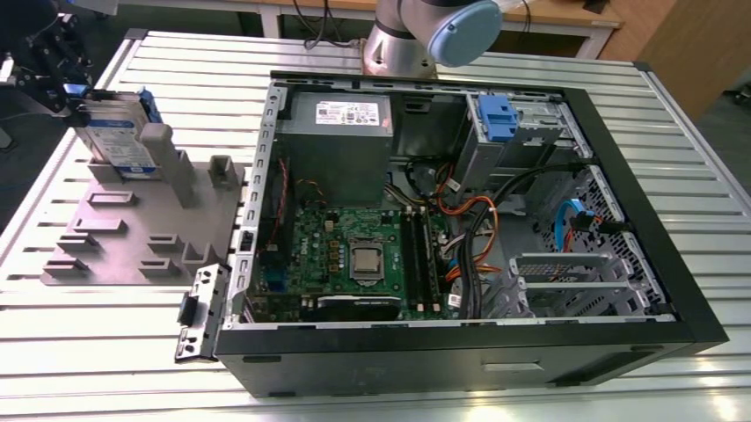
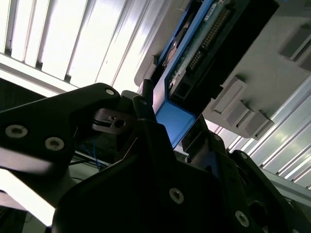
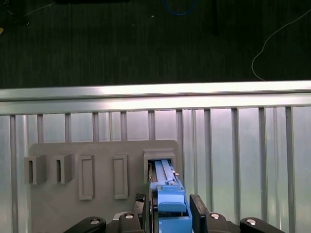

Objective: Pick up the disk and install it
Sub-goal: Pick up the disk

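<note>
Gripper [image 3: 169, 204] closest to the lens in both wrist views: black body, two dark fingers [image 3: 197, 209] pressed against either side of the blue bracket of the disk [image 3: 167, 182]. Pinch looks closed on the bracket's end.

Disk stands on edge in a raised slot holder [image 3: 147, 158] at the corner of a grey fixture plate [image 3: 102, 213]. The second wrist view shows the drive's circuit-board side and a row of connector pins. Other empty slot blocks sit in a row along the same plate.

Exterior view: plate lies on a slatted aluminium table [image 1: 657, 97], at the exterior view's left of an open black computer case [image 1: 470, 352]. Disk upright at the plate's far corner, blue-and-white label facing the camera, gripper over its top edge.

Inside the case: green motherboard [image 1: 352, 255], grey power supply [image 1: 340, 132] with a white label, orange and black cables [image 1: 476, 220], a blue latch [image 1: 497, 119] on the far drive cage. Arm base [image 1: 405, 40] stands behind the case.
</note>
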You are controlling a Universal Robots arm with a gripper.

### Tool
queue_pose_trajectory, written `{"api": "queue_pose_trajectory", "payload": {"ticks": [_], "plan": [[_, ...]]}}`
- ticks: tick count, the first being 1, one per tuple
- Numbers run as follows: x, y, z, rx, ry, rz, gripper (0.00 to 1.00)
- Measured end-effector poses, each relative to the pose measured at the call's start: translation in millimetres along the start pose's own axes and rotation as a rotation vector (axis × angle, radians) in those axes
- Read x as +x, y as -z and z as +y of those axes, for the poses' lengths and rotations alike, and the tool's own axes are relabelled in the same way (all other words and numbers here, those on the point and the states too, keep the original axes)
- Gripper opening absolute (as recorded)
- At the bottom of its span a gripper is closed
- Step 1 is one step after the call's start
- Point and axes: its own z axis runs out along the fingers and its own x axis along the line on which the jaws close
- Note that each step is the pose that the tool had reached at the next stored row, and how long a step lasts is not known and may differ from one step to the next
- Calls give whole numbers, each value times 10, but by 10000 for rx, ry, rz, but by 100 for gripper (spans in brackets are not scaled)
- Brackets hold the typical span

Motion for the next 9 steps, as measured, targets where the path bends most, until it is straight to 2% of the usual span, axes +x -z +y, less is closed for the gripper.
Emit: {"api": "queue_pose_trajectory", "payload": {"ticks": [9], "plan": [[2, -1, 0, 0, 0, 0, 48]]}}
